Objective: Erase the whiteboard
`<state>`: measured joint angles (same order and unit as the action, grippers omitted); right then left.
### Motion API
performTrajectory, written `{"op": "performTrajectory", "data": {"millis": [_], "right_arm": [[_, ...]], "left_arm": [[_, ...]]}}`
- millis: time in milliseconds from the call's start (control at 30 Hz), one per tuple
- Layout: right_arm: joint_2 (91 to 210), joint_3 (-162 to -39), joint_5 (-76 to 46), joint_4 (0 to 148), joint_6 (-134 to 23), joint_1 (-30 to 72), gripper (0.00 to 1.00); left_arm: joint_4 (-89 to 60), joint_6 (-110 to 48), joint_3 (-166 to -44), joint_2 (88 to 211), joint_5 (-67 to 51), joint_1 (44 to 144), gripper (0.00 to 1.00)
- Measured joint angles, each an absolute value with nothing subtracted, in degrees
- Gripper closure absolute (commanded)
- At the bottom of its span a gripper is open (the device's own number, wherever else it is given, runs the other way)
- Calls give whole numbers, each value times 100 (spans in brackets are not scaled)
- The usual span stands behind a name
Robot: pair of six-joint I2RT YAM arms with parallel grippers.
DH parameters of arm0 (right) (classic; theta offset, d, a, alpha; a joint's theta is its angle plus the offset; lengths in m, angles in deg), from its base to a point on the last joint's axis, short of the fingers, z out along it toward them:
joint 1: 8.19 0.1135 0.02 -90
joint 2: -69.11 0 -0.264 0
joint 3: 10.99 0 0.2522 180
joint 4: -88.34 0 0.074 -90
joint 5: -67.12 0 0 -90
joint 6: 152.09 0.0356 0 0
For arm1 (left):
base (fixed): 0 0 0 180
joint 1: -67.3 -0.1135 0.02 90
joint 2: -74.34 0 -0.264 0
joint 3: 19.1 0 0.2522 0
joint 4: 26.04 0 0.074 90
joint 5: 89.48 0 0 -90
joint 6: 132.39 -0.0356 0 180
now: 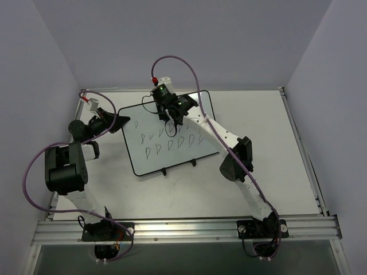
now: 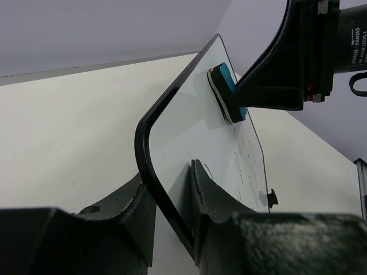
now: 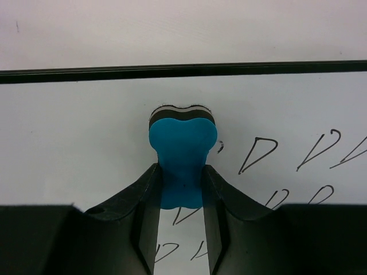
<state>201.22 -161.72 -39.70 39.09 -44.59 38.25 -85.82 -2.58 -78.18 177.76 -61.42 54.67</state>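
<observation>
The whiteboard (image 1: 166, 150) is held up at a tilt over the table, black-framed, with several dark D-shaped scribbles across its middle. My left gripper (image 1: 116, 122) is shut on the board's left edge; in the left wrist view (image 2: 172, 200) the black frame (image 2: 150, 172) runs between the two fingers. My right gripper (image 1: 171, 119) is shut on the blue eraser (image 3: 182, 157), pressed flat on the board near its far edge. The eraser also shows in the left wrist view (image 2: 226, 91). Scribbles (image 3: 258, 153) lie right of and below the eraser.
The board's two small black feet (image 1: 178, 168) point toward the near side. Grey walls enclose the table on the left, back and right. A metal rail (image 1: 183, 229) carries both arm bases at the near edge.
</observation>
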Motion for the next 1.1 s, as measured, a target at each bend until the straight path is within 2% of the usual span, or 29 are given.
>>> {"op": "performTrajectory", "data": {"millis": [267, 700, 900, 1100], "right_arm": [[20120, -16154, -3898, 3927, -4568, 3781, 100], [19353, -14545, -3256, 4642, -4571, 3164, 100], [19307, -14469, -3183, 4650, -4632, 2928, 100], [19307, -14500, -3345, 4648, -4748, 3125, 100]], "left_arm": [[-8575, -413, -7770, 17717, -6096, 5522, 98], [-8427, -586, -7737, 17688, -5973, 5564, 98], [-8381, -708, -7735, 17625, -5945, 5607, 98], [-8138, -905, -7735, 17511, -5938, 5612, 98]]}}
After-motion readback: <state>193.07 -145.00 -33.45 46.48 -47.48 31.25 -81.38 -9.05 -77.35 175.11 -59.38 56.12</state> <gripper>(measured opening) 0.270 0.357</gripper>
